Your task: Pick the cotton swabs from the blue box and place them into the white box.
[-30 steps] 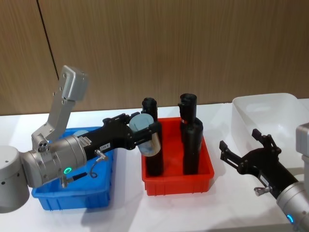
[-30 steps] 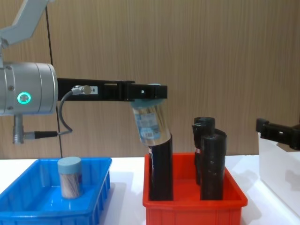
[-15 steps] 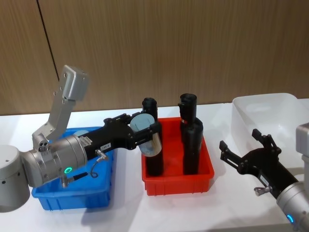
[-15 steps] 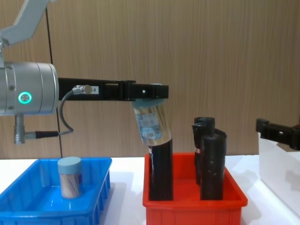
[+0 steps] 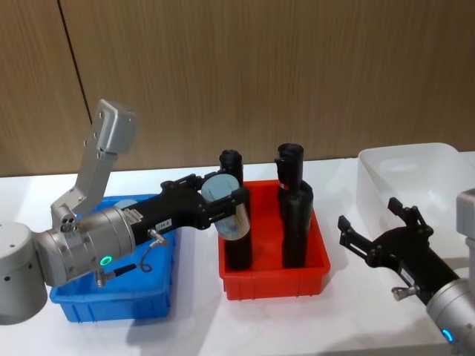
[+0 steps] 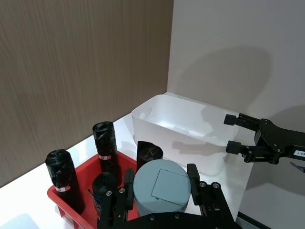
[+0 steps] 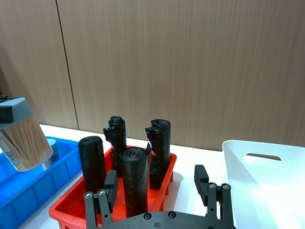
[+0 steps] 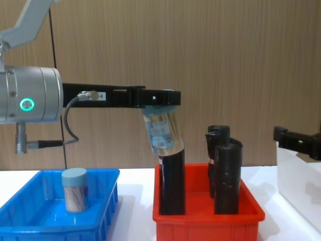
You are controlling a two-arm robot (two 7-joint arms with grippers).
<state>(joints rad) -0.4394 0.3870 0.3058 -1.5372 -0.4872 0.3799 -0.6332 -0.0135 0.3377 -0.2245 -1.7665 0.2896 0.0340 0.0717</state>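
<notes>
The left pincer (image 5: 220,197) grips one tub of cotton swabs (image 8: 163,131) by its pale lid. The tub hangs tilted in the air over the left end of the red bin (image 5: 274,282), just in front of a tall black roll of garbage bags (image 8: 171,186). A second tub (image 8: 74,190) stands upright in the blue box (image 5: 111,305) at the bench's (image 5: 194,320) left side. The right pincer (image 5: 369,216) hovers with its fingers spread wide between the red bin and the white box (image 5: 413,156), which sits at the bench's right edge.

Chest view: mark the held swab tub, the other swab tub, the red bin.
held swab tub (image 8: 162,132), chest view, labelled side.
other swab tub (image 8: 74,174), chest view, pale lid.
red bin (image 8: 208,229), chest view, front wall.
</notes>
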